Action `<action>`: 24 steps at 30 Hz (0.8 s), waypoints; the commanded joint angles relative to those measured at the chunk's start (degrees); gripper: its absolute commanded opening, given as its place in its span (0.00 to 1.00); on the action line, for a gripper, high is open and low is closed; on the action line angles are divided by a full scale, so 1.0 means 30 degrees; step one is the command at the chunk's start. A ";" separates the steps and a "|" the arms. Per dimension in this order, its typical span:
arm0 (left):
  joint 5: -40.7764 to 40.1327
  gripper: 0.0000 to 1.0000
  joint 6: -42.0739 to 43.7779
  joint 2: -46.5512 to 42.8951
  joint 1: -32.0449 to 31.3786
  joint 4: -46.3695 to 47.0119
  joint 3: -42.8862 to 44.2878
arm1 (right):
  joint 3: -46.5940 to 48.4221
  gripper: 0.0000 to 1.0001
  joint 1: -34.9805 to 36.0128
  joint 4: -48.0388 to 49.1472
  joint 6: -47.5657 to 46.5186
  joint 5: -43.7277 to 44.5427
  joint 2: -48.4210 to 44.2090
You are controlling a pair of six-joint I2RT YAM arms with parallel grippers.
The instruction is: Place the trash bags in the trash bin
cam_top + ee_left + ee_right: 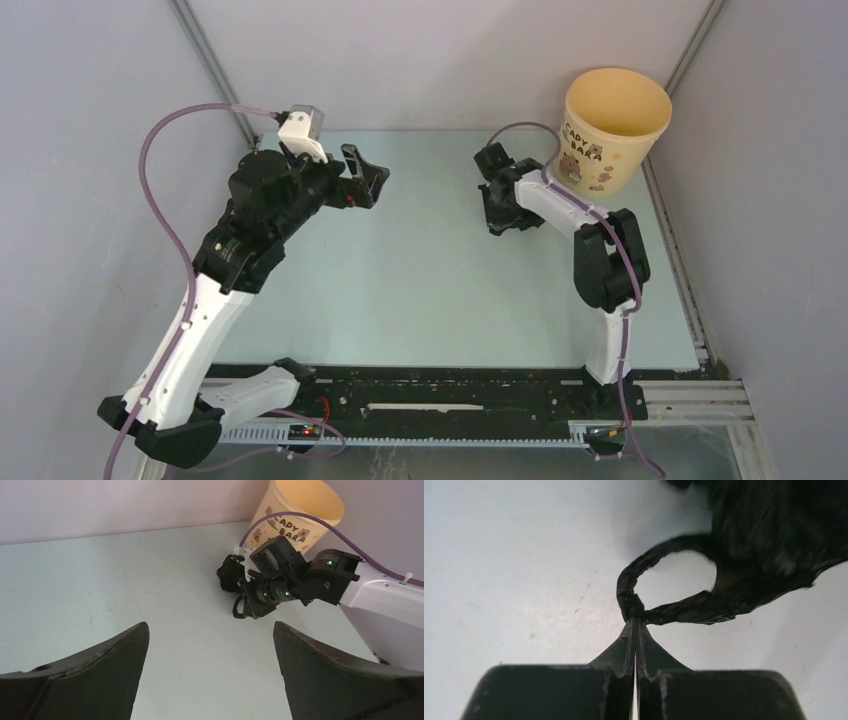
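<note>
1. Plastic of the trash bag (769, 535) is black, glossy and heavily crinkled. In my right wrist view it bunches into a dark mass at the upper right.
2. One loop handle (659, 562) curls out of that mass as a twisted ring, and I see pale tabletop through its opening.
3. My right gripper (635, 626) has its jaws pressed together on the near end of that loop, pinching the thin film between the tips.
4. From the left wrist view the trash bag (227, 575) is a small crumpled lump on the tabletop (420, 290), right of the middle and near the far edge. At least the pinched handle is lifted off the surface.
5. The trash bin (600, 160) stands upright in the far right corner of the tabletop. It is a pale yellow round bucket, slightly tapered, with cartoon capybaras and dark lettering on its side. Its mouth is open and I see nothing inside.
6. The bag lies near the bin, on the side toward the middle, without touching it.
7. The right arm (610, 260) and its purple cable (300, 517) cross between the bag and the bin in the left wrist view.
8. My left gripper (210, 627) hangs over the far left part of the tabletop, jaws spread wide and holding nothing, well apart from the bag.
9. Grey walls (420, 60) close in the tabletop at the back and both sides.
</note>
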 commanded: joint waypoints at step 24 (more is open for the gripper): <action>0.6842 0.98 -1.1735 -0.6142 0.3858 -0.1666 -1.1801 | -0.7295 0.99 0.6238 0.2114 0.3941 -0.7609 -1.2863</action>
